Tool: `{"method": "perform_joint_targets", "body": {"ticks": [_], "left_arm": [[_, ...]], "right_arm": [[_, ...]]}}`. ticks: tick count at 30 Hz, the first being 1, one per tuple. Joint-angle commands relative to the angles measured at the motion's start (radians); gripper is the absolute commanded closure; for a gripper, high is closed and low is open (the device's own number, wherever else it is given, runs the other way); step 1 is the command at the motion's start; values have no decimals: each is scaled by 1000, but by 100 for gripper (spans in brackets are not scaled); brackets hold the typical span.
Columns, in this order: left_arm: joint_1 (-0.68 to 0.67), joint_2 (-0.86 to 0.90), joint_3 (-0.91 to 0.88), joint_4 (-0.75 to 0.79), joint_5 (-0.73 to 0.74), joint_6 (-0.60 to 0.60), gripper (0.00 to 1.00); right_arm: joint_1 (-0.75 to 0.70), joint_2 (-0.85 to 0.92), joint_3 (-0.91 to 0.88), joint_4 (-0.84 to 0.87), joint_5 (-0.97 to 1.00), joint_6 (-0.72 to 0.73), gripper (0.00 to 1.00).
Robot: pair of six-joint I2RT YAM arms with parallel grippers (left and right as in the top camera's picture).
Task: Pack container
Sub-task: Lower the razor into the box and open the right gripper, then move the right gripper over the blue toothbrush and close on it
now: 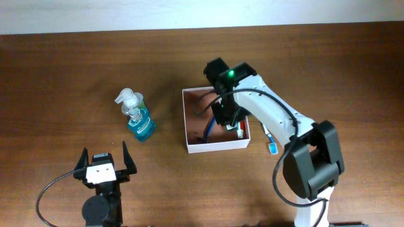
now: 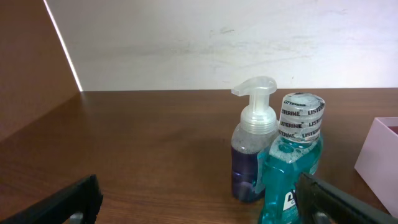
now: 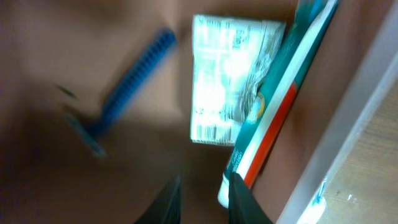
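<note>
overhead shows the container (image 1: 218, 147) on the middle of the counter (image 1: 63, 94), holding a blue razor (image 3: 127, 87), a white packet (image 3: 230, 81) and a teal-and-red box (image 3: 280, 106), my right pincer (image 3: 205, 186) inside it, narrowly parted and gripping nothing, two bottles (image 1: 136, 113) to its left, my left pincer (image 1: 104, 161) spread wide nearer me.

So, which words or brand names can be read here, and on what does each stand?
"LISTERINE": repeated on the cap seal of the teal bottle.
Lower label of that bottle: mostly hidden by my left pincer, unreadable.
Print on the white packet in the container: too blurred to read.
Print on the teal, white and red box: too blurred to read.
</note>
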Motion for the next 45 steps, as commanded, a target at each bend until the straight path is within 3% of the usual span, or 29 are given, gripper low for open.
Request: {"method": "perform_joint_targets", "body": {"ticks": [1, 7, 18, 22, 30, 36, 45], "left_arm": [[-5, -5, -6, 0, 3, 16, 1], [-5, -5, -6, 0, 3, 16, 1], [-5, -5, -6, 0, 3, 16, 1], [-5, -5, -6, 0, 3, 16, 1], [-5, -5, -6, 0, 3, 16, 1], [-5, -5, -6, 0, 3, 16, 1], [-5, -5, -6, 0, 3, 16, 1]], "right_arm": [[-27, -36, 158, -71, 51, -21, 81], [-137, -37, 214, -160, 63, -20, 82], [-327, -37, 55, -132, 43, -62, 75], [-328, -37, -84, -37, -99, -165, 67], [-329, -37, -305, 142, -111, -251, 59], [-330, -37, -406, 270, -109, -250, 52], [-409, -37, -445, 357, -79, -246, 52]]}}
